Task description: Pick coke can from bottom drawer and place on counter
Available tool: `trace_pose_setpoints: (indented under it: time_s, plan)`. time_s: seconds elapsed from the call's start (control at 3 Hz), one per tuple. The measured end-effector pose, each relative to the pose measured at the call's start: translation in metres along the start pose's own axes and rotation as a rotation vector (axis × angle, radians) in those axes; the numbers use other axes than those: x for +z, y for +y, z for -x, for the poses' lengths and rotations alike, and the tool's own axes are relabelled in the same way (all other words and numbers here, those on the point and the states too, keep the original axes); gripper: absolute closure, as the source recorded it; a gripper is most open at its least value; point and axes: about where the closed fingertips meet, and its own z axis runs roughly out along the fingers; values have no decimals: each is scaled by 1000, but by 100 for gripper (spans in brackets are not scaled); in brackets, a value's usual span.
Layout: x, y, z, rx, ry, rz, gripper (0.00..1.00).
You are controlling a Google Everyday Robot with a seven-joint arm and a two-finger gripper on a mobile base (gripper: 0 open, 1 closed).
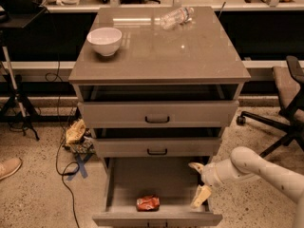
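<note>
The coke can [147, 203], red and dented, lies on its side on the floor of the open bottom drawer [123, 179], near its front wall. My gripper [198, 182] is at the drawer's right side, over its right rim, to the right of the can and apart from it. Its two cream fingers [201, 196] are spread and hold nothing. The white arm comes in from the lower right. The counter [190, 56] is the glossy grey-brown top above the three drawers.
On the counter stand a white bowl [104, 41] at the back left and a clear plastic bottle [176, 17] lying at the back. The two upper drawers are slightly pulled out. An office chair [285, 99] stands right. Cables and crumpled bags [76, 133] lie on the floor at the left.
</note>
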Motion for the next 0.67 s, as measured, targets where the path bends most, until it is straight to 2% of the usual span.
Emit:
trace_pose_setpoints:
  time_s: [0.33,0.67]
  plan:
    - [36,-23,-29,-100,-9,5,0]
    - [36,-23,-29,-100,-9,6,0]
